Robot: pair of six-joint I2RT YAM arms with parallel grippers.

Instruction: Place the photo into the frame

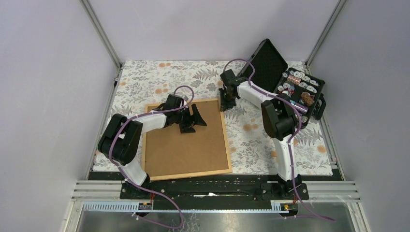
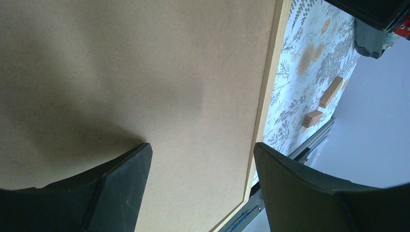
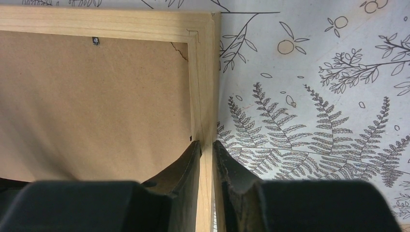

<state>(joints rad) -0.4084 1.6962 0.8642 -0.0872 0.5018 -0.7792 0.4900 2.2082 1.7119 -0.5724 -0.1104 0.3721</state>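
The light-wood frame (image 1: 226, 140) lies flat on the floral cloth, filled by a plain brown backing board (image 1: 183, 150). The photo is hidden. My left gripper (image 1: 193, 118) hovers over the far part of the board, open, with nothing between its fingers; the left wrist view shows the left gripper (image 2: 203, 147) above the board (image 2: 121, 72) near the frame's moulding (image 2: 270, 77). My right gripper (image 1: 226, 104) is at the frame's far right corner. In the right wrist view the right gripper (image 3: 206, 142) is shut on the frame's side moulding (image 3: 205, 72), one finger inside over the board (image 3: 96, 106).
An open black hard case (image 1: 290, 82) with small parts stands at the far right, behind the right arm. Two small wooden blocks (image 2: 331, 92) lie on the cloth to the right of the frame. The aluminium rail (image 1: 217, 186) runs along the near edge.
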